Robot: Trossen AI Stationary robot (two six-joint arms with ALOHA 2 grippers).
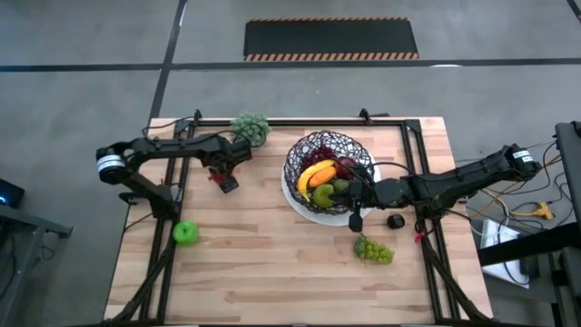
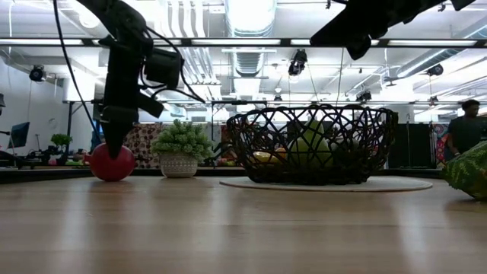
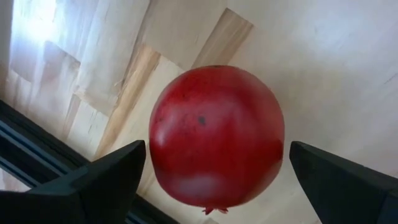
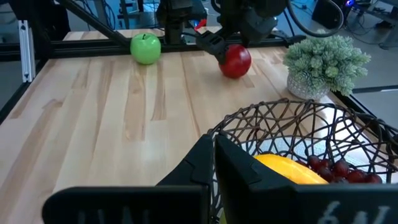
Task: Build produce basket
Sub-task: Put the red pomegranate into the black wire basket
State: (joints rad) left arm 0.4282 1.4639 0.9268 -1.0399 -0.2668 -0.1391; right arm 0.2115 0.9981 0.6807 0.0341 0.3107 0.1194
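Target item: round, glossy red pomegranate (image 3: 216,137), resting on the wooden table (image 1: 272,263) near its left rear part, just beside the small grey-green potted plant (image 1: 251,126).
Long axis: none to speak of; the fruit is near spherical, so approach angle matters little.
Relation to end effector: the pomegranate lies directly below the left gripper (image 3: 214,180), centred in the gap between the two dark fingers; both fingers stand clear of its skin.
Left gripper state: spread wide, nothing grasped.
Left arm pose: reaching inward from the table's left edge, wrist pointing steeply down over the fruit.
Nearer arm: the left, by a wide margin.
Destination: round black wire basket (image 1: 329,173) on a white plate, to the right of the pomegranate, well apart; it already holds a yellow banana (image 1: 317,174), dark grapes and green fruit.
Right gripper (image 1: 356,218): fingers together, empty, hovering at the basket's near rim.
Judged next requirement: lower slightly, then close on the pomegranate's widest part.
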